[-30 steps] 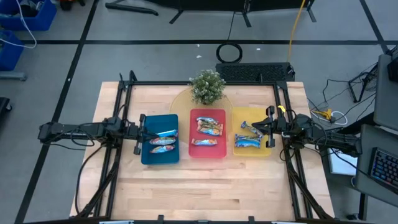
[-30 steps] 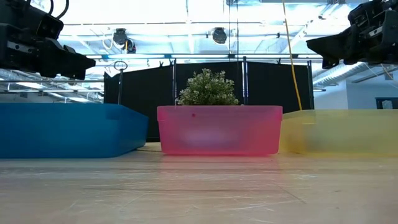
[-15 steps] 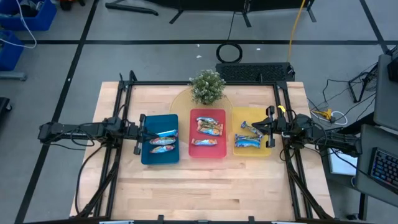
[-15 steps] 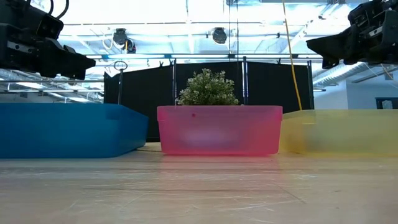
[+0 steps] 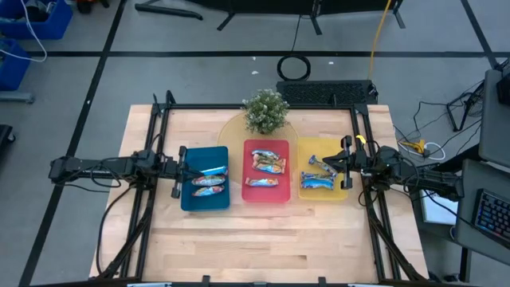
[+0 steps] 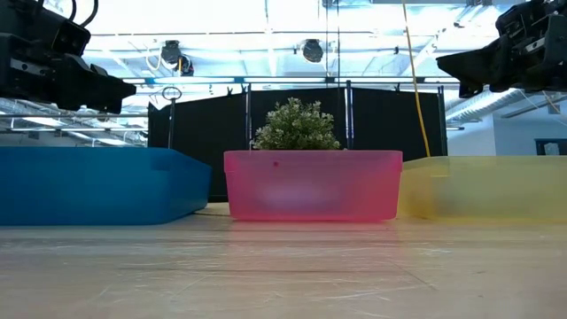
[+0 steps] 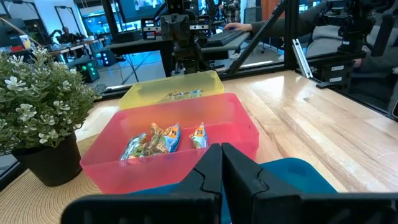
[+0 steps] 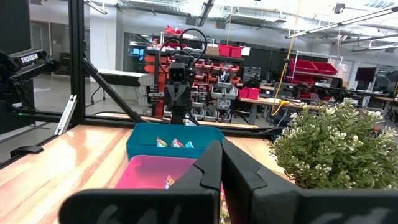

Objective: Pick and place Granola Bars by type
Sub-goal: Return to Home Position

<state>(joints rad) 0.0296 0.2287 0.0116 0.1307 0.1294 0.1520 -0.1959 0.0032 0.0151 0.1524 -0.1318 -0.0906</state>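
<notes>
The granola bars lie sorted in three trays in the high view: shiny ones in the blue tray [image 5: 205, 199], orange-marked ones [image 5: 268, 163] in the red tray [image 5: 265, 195], blue ones [image 5: 317, 182] in the yellow tray [image 5: 322, 143]. My left gripper [image 5: 183, 171] hovers shut over the blue tray's left edge, above its rim in the low view [image 6: 131, 89]. My right gripper [image 5: 343, 166] hovers shut over the yellow tray's right edge [image 6: 440, 60]. The shut fingers show in each wrist view [image 7: 221, 167] [image 8: 221, 163]. Neither holds a bar.
A potted plant [image 5: 265, 110] stands on a round mat behind the red tray. Black frame rails [image 5: 155, 135] run along the table's left and right sides. Bare wooden table top [image 5: 263, 247] lies in front of the trays.
</notes>
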